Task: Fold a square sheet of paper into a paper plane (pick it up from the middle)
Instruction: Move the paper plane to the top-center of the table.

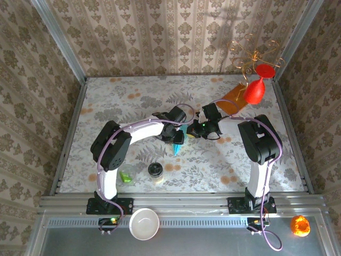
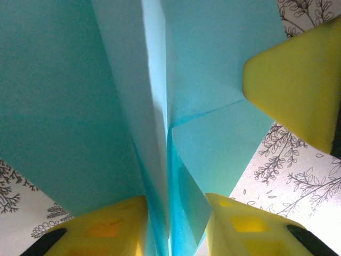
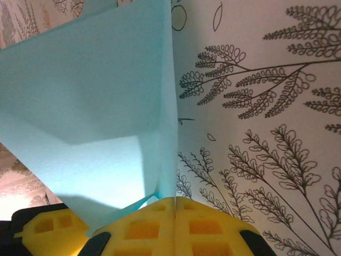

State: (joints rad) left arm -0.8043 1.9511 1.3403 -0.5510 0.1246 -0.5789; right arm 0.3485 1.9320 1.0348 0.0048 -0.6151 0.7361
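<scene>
Left fingers (image 2: pixel 114 226), just beyond jar (image 1: pixel 155 171): part-open, straddling keel fold, paper layers between them loose, not pinched flat.
Paper plane (image 1: pixel 177 145): part-folded, just beyond jar, long axis running away from it, nose nearest jar.
Right fingers (image 3: pixel 144 224), beyond jar and rightward: pressed together on wing edge.
Judgement: left fingers nearer keel; squeeze there comes next.

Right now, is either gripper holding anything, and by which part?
The right gripper pinches the blue paper by one edge. The left gripper straddles its centre crease; grip unclear.
</scene>
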